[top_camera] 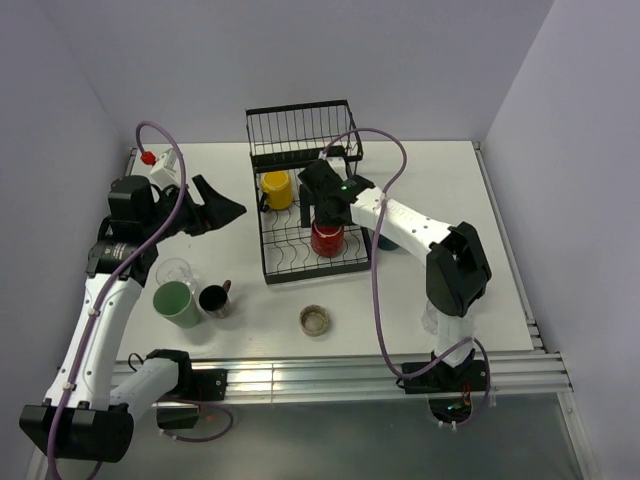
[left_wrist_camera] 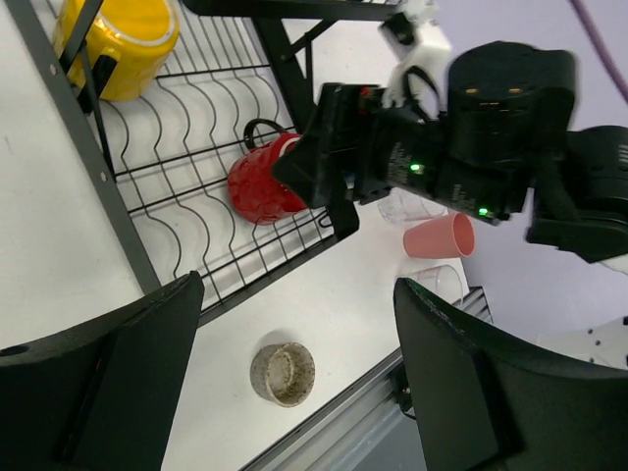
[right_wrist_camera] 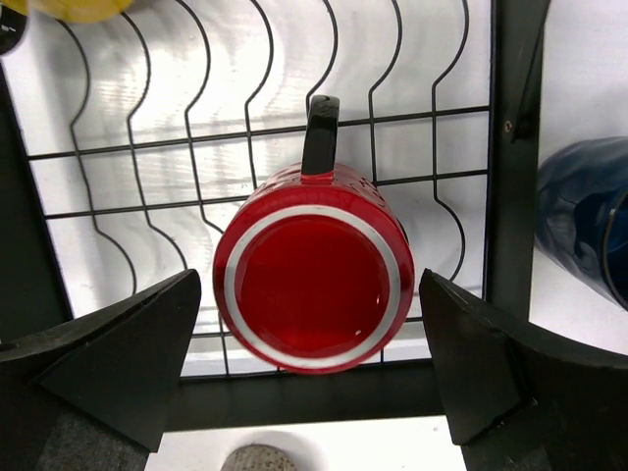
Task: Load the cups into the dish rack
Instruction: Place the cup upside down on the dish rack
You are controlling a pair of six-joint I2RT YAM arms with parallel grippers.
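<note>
Currently, right claw (right_wrist_camera: 309, 289) stands released, flanking the red mug (top_camera: 327, 240) in the dish rack (top_camera: 300, 118); left claw (left_wrist_camera: 294, 294) released, empty, above the table (top_camera: 450, 190).

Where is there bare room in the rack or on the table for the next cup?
In the dish rack, the wire floor nearer than the yellow mug and left of the red mug is bare. The table's far right corner is bare too. Crowded: clear glass, green tumbler and black mug bunch at near left.
</note>
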